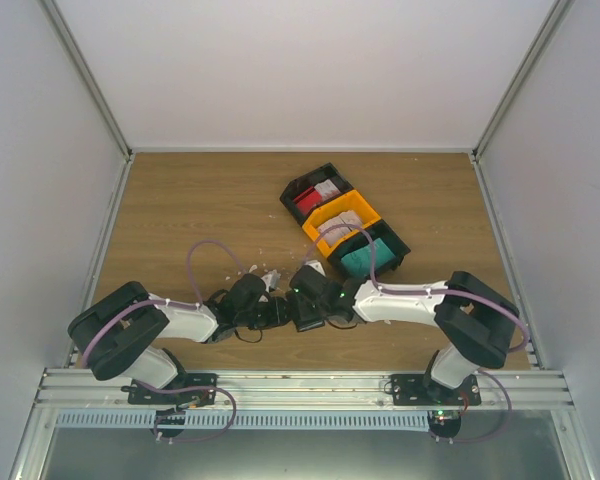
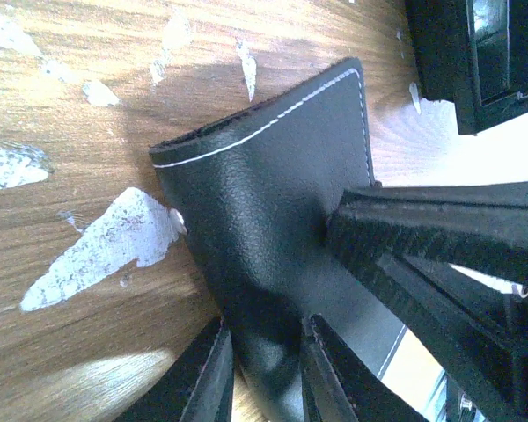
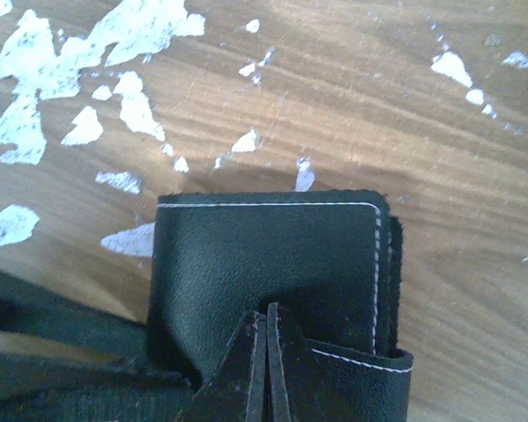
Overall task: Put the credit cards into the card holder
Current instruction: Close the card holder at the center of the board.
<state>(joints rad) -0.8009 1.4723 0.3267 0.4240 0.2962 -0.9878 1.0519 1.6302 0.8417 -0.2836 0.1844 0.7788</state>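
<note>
desk (image 1: 180, 210): wood, kinda scuffed
bins (image 1: 368, 205): three in a row, far right
wallet (image 3: 264, 255): folded, near middle of the desk
left end effector (image 2: 264, 369): part open around the wallet
right end effector (image 3: 266, 352): closed tight, tips against the wallet
cards (image 1: 368, 258): in the bins, well apart from the wallet
flecks (image 3: 114, 35): white, scattered around the wallet

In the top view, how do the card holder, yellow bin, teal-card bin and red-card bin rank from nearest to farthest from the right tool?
1. card holder: at the tips of the right tool, centre of the table's near part.
2. teal-card bin: near end of the bin row, right of centre.
3. yellow bin: middle of the row.
4. red-card bin: far end of the row.
</note>
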